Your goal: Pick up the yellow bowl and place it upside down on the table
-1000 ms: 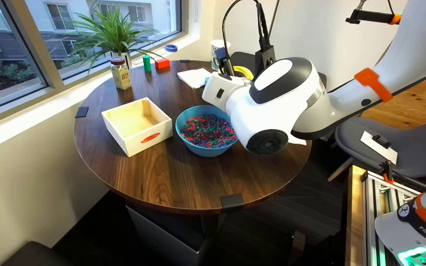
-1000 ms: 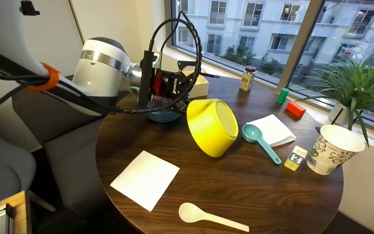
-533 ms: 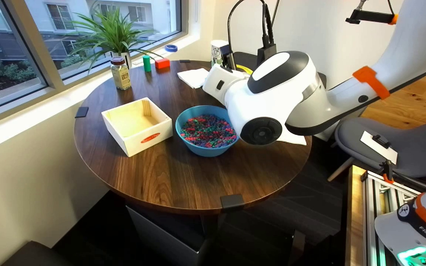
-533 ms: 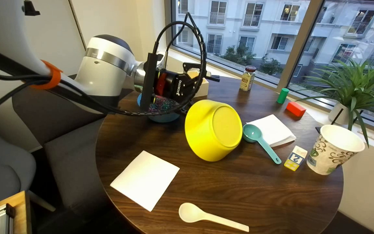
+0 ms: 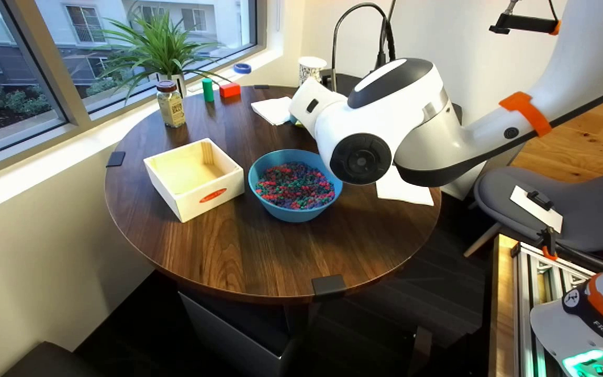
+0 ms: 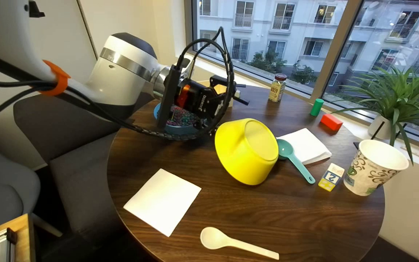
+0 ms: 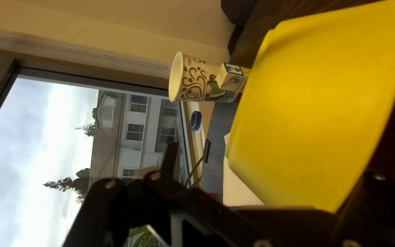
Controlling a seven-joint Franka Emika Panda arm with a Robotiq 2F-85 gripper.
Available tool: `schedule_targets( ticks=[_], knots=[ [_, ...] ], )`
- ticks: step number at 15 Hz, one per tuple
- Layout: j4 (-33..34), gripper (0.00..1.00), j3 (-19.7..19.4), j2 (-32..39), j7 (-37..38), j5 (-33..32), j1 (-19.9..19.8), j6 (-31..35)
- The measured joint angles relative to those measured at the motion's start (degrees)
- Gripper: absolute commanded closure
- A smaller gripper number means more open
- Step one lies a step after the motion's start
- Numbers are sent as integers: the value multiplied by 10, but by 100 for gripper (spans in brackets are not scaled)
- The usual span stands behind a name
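Flipping the yellow bowl looks like the step in hand, most of the turn done, I'd judge. In an exterior view it's around mid-table, just beside the gripper, leaning: base up and to the right, rim raised on the gripper side, low edge apparently on the table. Jaws spread wide, nothing clamped. One finger stands clear on the far side; the other is lost from sight at the raised rim, likely under or inside it (contact can't be told). So propped or nudged, seemingly, not gripped.

To do it well: use the low edge as hinge, ease the raised side down slowly till the base faces straight up. Slip the hidden finger out just before the rim goes flat, low and level. Lifting early could hook the rim and tip it the wrong way; dropping could trap the finger. No squeeze needed, probably.

Watch the right: scoop and napkin are close, rim may land on the scoop. Setting down toward near left, short of the paper, seems safer. Blue bowl is far left, so back out carefully.
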Motion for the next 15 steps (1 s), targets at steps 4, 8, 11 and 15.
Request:
schedule_targets(
  ticks=[4, 8, 11, 15],
  knots=[
    [15, 0, -5, 0, 14, 79, -10, 34],
    [27, 0, -14, 0, 24, 158, -17, 69],
    [37, 0, -23, 0, 35, 212, -22, 92],
    [48, 0, -36, 0, 38, 291, -29, 125]
  ],
)
